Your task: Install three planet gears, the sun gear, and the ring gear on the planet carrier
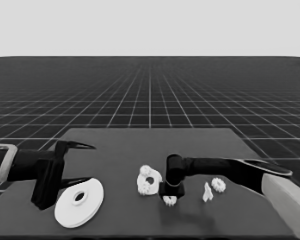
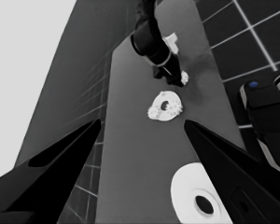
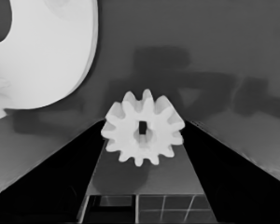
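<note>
The right arm reaches to the table's middle, where my right gripper [image 1: 170,196] is shut on a small toothed planet gear [image 1: 170,201] [image 3: 143,128] just above the tabletop. Just left of it lies the smaller round part [image 1: 155,178] [image 3: 51,51], the planet carrier, with two gears [image 1: 146,170] sitting on it. The larger round part [image 1: 80,202] [image 2: 189,193], the ring gear, lies flat at the front left. My left gripper [image 1: 92,163] [image 2: 142,122] waits open over it, not holding it.
Right of the held gear, a thin white piece [image 1: 207,193] and one more loose gear [image 1: 218,185] lie close together. Dark machinery with blue lights [image 2: 263,116] shows past the table's edge in the left wrist view.
</note>
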You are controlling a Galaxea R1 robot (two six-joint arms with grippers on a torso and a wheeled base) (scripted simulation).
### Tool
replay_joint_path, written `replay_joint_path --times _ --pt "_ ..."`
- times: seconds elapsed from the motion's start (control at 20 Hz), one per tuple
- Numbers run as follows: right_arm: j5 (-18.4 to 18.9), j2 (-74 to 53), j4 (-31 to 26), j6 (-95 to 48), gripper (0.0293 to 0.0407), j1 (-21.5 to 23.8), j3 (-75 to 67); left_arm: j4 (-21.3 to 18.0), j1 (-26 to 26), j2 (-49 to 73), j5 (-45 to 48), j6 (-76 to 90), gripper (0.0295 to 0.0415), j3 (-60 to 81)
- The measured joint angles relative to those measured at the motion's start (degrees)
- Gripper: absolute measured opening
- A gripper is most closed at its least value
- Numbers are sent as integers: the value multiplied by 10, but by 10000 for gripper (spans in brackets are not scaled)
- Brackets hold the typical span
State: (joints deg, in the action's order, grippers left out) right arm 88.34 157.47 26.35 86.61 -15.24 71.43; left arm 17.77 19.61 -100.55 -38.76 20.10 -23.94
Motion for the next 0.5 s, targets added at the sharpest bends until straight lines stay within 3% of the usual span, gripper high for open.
replay_joint_path --times 0.4,0.5 --pt "0 0 0 0 312 0 0 0 0 0 0 0 385 0" --pt "23 -12 -82 45 312 81 -63 0 0 0 0 0 385 0"
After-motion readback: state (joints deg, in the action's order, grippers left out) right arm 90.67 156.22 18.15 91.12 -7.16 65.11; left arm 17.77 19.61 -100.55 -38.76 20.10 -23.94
